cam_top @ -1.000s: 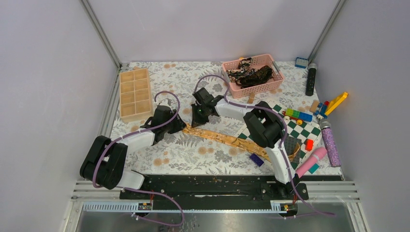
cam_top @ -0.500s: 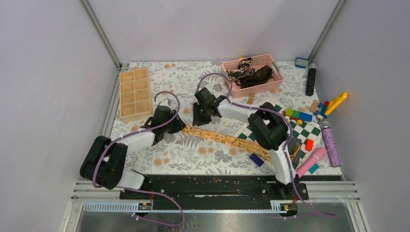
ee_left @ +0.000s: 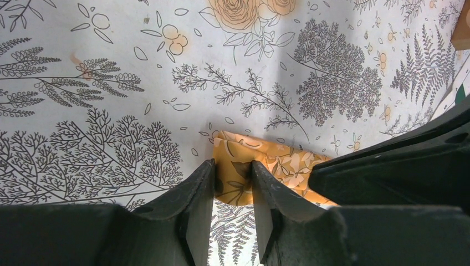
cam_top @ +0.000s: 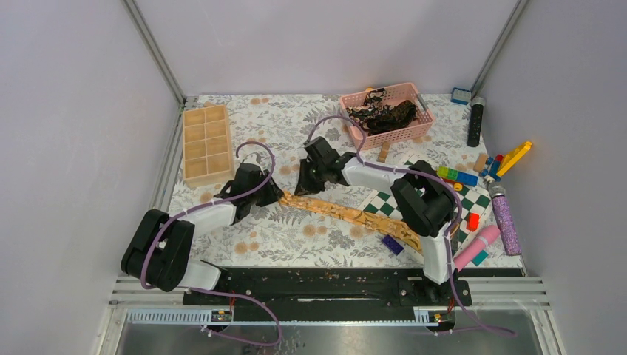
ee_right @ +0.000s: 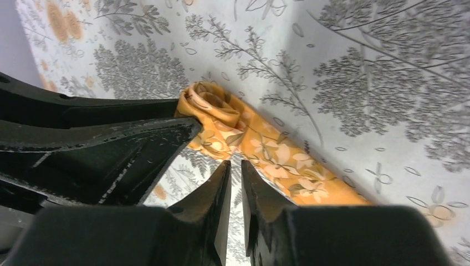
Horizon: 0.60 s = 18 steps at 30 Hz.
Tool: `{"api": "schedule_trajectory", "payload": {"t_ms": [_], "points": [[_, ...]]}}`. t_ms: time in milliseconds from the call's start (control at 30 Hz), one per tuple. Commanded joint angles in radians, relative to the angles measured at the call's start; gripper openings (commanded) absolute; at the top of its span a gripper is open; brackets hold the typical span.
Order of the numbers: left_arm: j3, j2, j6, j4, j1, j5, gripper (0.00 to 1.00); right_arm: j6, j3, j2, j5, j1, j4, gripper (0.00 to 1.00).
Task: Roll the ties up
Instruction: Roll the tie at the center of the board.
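We find the left claw (ee_left: pixel 233 166) part-closed, around the small rolled end of the golden tie (ee_left: pixel 277 160) at mid-frame. The right claw (ee_right: pixel 235 164) stands a narrow slit apart with nothing between, its tips at the tie's edge just beside the roll. The tie then runs flat toward lower right over the floral surface (cam_top: pixel 296 240); dark ties (cam_top: pixel 384 115) fill the pink basket (cam_top: pixel 392 137), upper right.

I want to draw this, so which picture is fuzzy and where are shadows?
Right wrist view: tablecloth fuzzy toward the right edge, golden tie crisp. Left wrist view: a grey shadow lies just above the tie. Top view: evenly lit, sharp.
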<state>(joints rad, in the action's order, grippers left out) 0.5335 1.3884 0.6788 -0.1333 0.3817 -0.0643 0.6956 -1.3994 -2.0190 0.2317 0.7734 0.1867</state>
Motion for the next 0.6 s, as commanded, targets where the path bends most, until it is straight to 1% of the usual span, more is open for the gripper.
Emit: {"api": "schedule_trajectory", "payload": {"t_ms": [0, 200, 400, 567], "points": [[-0.003, -0.033, -0.010, -0.055, 0.005, -0.007, 0.31, 0.104, 0.010, -0.023, 0.111, 0.007, -0.129, 0.19], [0.000, -0.027, -0.012, -0.055, 0.006, -0.006, 0.31, 0.139, -0.019, -0.064, 0.145, 0.007, -0.158, 0.19], [0.006, -0.026, -0.013, -0.052, 0.005, 0.000, 0.32, 0.131, -0.038, -0.087, 0.121, 0.009, -0.116, 0.19], [0.011, -0.021, -0.011, -0.052, 0.005, -0.004, 0.35, 0.125, -0.038, -0.103, 0.113, 0.008, -0.104, 0.18]]}}
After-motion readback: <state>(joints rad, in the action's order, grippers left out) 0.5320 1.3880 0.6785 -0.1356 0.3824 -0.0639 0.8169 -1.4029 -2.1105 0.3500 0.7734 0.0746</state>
